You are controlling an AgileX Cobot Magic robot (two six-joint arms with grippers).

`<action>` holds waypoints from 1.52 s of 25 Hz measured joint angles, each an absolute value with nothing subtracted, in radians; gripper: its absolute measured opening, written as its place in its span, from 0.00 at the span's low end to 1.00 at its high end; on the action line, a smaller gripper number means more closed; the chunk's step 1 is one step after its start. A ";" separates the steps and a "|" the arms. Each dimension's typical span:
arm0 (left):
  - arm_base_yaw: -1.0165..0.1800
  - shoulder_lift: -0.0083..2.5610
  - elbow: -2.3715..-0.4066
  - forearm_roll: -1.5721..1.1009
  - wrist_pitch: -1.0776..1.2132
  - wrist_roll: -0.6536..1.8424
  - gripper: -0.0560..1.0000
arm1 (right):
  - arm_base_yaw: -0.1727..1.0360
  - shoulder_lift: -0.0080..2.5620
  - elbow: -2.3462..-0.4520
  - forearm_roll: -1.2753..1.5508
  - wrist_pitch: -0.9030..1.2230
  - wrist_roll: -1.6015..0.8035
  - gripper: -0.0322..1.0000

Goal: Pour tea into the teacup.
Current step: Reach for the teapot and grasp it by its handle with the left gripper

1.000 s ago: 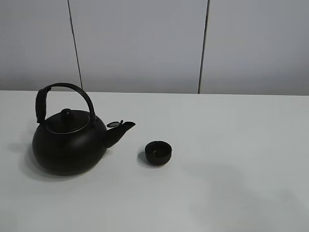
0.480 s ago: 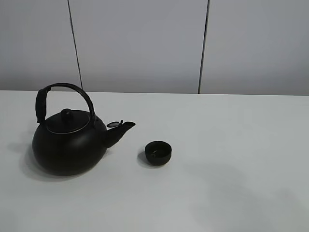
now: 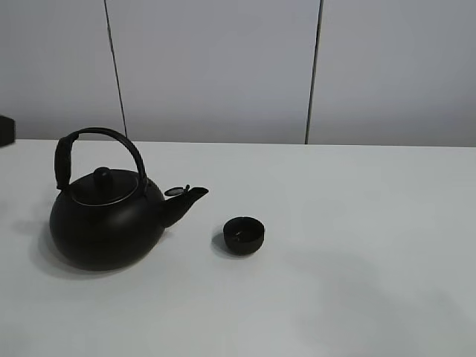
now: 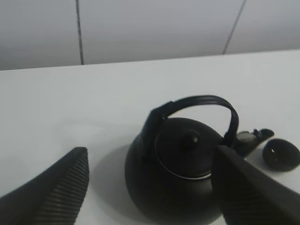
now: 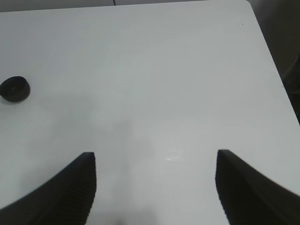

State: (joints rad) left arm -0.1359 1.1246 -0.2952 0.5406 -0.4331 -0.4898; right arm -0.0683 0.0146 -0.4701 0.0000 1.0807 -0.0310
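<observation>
Black kettle is set left of the small teacup. The left gripper and right gripper are spread apart, empty. Tea could be spilled if the kettle is gripped off-centre.

Exterior high camera faced the bench from above, front-on, wall behind. Left wrist camera sat close over the kettle. Right wrist camera looked down farther off. All three caught the teacup.

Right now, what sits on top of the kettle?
A lid with a round knob closes the kettle, and the arched handle stands upright over it. The lid covers the inside, so any tea in there is hidden.
</observation>
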 joint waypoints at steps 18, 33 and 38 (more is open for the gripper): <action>0.025 1.702 -0.334 0.565 -1.080 -0.121 0.54 | -0.068 0.015 -0.470 0.000 1.081 -0.031 0.51; -0.076 1.850 -0.408 0.441 -1.129 -0.075 0.54 | -0.068 0.015 -0.470 0.000 1.081 -0.031 0.51; -0.076 1.904 -0.457 0.426 -1.130 -0.075 0.50 | -0.068 0.015 -0.470 0.000 1.081 -0.031 0.51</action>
State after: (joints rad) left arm -0.0758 1.9041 -0.4573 0.4265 -1.1304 -0.0749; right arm -0.0683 0.0146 -0.4701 0.0000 1.0809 -0.0310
